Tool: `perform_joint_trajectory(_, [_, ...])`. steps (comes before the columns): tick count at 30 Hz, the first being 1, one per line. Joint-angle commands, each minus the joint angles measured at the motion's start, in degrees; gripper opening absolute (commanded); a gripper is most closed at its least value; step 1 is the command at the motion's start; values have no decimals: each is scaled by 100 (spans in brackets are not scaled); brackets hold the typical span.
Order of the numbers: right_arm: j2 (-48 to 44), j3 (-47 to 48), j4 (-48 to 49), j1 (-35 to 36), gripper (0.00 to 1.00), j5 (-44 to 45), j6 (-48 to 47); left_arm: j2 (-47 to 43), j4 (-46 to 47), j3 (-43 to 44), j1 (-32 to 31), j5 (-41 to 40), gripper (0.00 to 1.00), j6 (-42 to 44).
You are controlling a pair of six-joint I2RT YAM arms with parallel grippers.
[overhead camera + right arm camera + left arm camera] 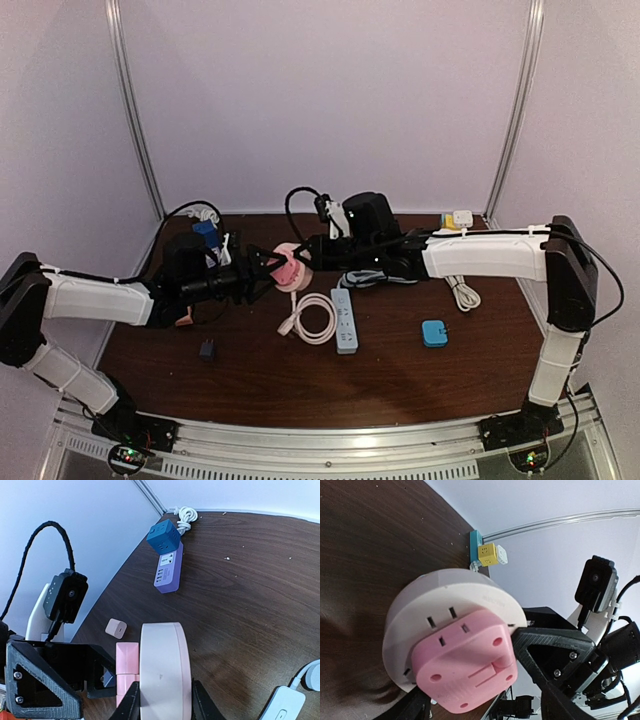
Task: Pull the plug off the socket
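Observation:
A pink square plug [465, 665] sits plugged into the face of a round white socket [450, 597], held well above the table. My left gripper [468, 667] is closing on the pink plug, with one black finger [545, 647] against its right corner and the other at its lower left. My right gripper [165, 704] is shut on the socket's rim [162, 670], and the plug [126, 672] shows on its left side. In the top view the left gripper [268, 272] and the right gripper [306, 260] meet at the plug [288, 272] and the socket [291, 251].
A coiled white cable [312, 318], a light blue power strip [345, 320], a blue box [434, 333] and a small black adapter [207, 350] lie in front. A blue cube [164, 537] on a purple strip [168, 572], a beige adapter [116, 628] and a yellow cube [490, 554] lie behind.

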Motion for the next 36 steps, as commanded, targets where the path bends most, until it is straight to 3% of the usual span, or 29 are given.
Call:
perform_joint_trajectory(1, [-164,196,-125,58,0,704,-170,-107,897,147,-87,45,76,-217])
perform_joint_trajectory(7, [-71,220,-229,54,0,969,-282,-393,820,30,-96,-46,74,-189])
perform_joint_trajectory(18, [-91,277,-181,86,0,784,-357,33,1243,57,-96,62,67,-378])
perform_joint_trajectory(30, [1,196,215,72,0,-14,-73,371,1099,319,-96,136,63,-308])
perform_joint_trajectory(36, [-138,310,-182,63,0,472,-520,502,1104,396,-96,153,61,-322])
